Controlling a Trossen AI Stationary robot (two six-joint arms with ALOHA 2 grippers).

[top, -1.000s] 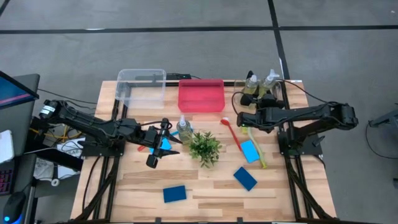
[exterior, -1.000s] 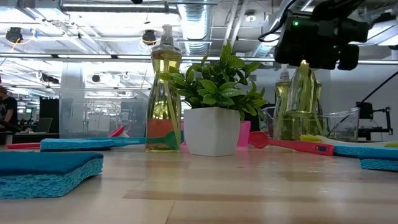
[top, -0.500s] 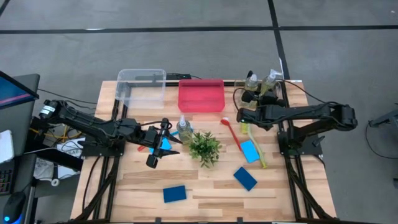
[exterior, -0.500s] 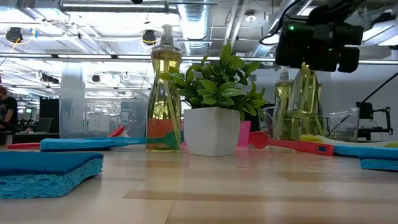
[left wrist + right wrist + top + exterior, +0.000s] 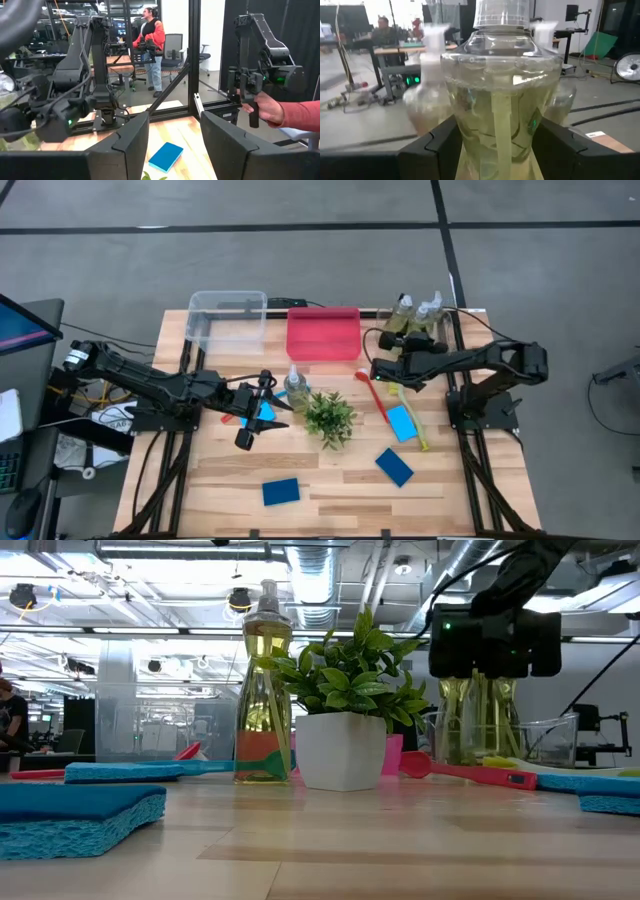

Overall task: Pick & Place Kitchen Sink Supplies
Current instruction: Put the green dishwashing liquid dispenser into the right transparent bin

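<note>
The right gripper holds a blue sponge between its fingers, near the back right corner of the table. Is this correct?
Not quite. The right gripper holds a clear pump bottle of yellow-green liquid, not a sponge, as the right wrist view shows. It is near the table's back right corner.

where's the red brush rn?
High view: the red brush lies on the table right of centre, between the plant and the yellow brush, its head end toward the pink bin.

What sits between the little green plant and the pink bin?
In the high view, one pump bottle stands between the plant and the pink bin, close beside the plant.
</note>
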